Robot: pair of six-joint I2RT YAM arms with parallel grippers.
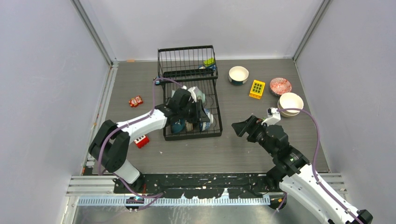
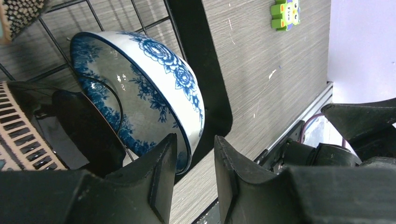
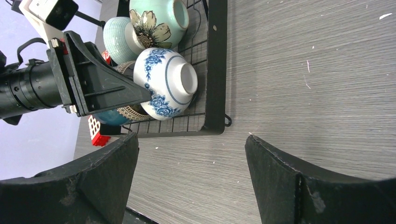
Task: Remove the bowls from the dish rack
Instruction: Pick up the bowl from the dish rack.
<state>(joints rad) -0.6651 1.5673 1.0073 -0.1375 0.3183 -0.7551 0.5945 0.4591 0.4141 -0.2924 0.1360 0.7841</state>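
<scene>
The black wire dish rack [image 1: 191,136] holds several bowls. A blue-and-white patterned bowl [image 2: 154,84] leans on its side at the rack's near right corner [image 3: 163,88]. Behind it lie a teal bowl [image 3: 116,39] and a pale green flowered one [image 3: 156,18]. A brown patterned bowl [image 2: 18,135] sits beside it. My left gripper [image 2: 194,158] reaches into the rack [image 1: 203,114]. Its narrowed jaws straddle the blue-and-white bowl's rim, and a gap still shows on the outer side. My right gripper [image 3: 191,149] hangs wide open over bare table right of the rack [image 1: 240,127].
Four bowls stand on the table at the back right: white-and-dark [image 1: 238,74], red-patterned [image 1: 280,86], and two stacked cream [image 1: 290,103] ones. A yellow block [image 1: 257,88] lies between them. Red toys [image 1: 136,101] [image 1: 141,141] lie left of the rack. A green toy [image 1: 209,61] sits in the rack's raised back.
</scene>
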